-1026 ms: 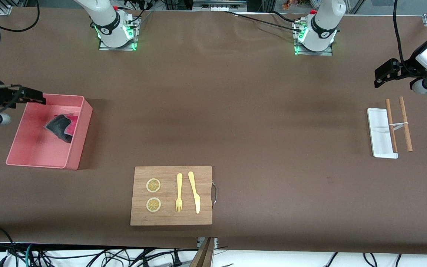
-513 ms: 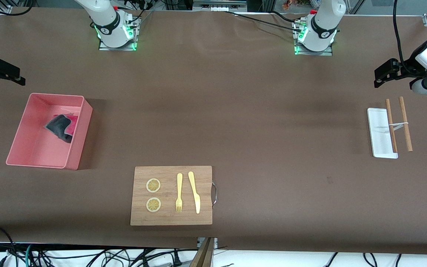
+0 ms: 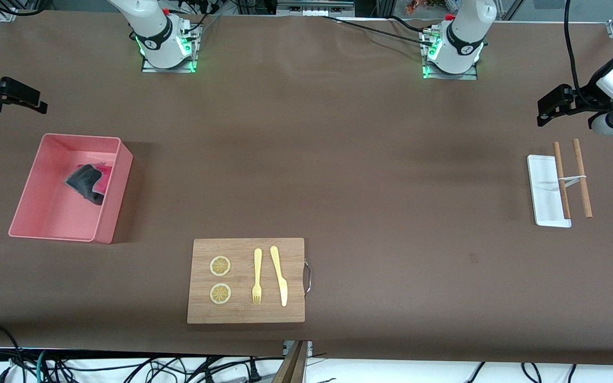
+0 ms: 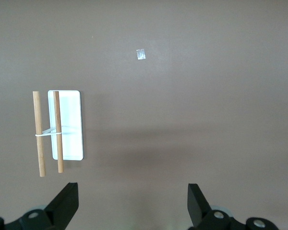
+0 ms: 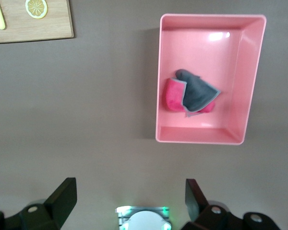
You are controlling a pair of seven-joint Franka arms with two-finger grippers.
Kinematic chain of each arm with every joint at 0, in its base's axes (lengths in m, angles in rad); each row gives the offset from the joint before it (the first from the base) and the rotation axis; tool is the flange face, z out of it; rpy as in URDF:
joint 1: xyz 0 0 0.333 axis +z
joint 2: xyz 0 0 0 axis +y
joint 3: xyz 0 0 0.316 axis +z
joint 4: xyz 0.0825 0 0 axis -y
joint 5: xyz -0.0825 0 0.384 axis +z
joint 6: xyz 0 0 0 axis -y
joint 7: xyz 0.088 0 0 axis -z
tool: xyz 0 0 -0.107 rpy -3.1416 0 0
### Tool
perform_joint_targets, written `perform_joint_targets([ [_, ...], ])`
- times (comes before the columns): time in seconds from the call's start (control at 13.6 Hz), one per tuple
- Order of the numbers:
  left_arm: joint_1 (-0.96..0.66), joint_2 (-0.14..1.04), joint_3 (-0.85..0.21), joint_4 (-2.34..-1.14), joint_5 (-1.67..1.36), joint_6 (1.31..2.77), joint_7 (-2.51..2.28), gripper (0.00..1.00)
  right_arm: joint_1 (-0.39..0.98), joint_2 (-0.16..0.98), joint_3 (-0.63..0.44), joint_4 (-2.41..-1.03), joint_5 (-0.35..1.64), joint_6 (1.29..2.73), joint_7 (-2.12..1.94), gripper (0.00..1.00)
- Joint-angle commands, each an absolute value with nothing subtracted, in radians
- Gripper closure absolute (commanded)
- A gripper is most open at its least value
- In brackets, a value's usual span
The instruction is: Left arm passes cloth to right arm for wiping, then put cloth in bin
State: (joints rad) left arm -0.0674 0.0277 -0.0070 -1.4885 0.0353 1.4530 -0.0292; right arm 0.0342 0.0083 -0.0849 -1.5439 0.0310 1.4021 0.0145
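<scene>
Front view gives us the crumpled pink and dark grey cloth (image 3: 89, 182) lying inside the salmon-pink rectangular plastic bin (image 3: 110, 213), against the wall nearest the middle of the counter. We take that bin as our landmark. The right end effector (image 5: 129, 201) hangs empty with its fingers spread, over bare brown counter (image 3: 338, 159) beside the bin. The left end effector (image 4: 133, 207), likewise spread and empty, waits well apart from the bin at the left arm's end, near the small flat white tray (image 3: 543, 191) crossed by two wooden sticks (image 3: 572, 178). Nearer the front camera than the bin lies a wooden board (image 3: 246, 280)
</scene>
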Motion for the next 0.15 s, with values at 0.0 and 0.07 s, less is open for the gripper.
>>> perform_joint_targets([
  [0.0, -0.080, 0.038, -0.006, -1.460, 0.057, 1.447, -0.008, 0.00, 0.017, 0.003, -0.071, -1.546, 0.015, 1.390, 0.043, 0.00],
  [0.07, -0.080, 0.037, -0.006, -1.460, 0.057, 1.447, -0.008, 0.00, 0.018, 0.009, -0.072, -1.534, 0.015, 1.390, 0.041, 0.00],
])
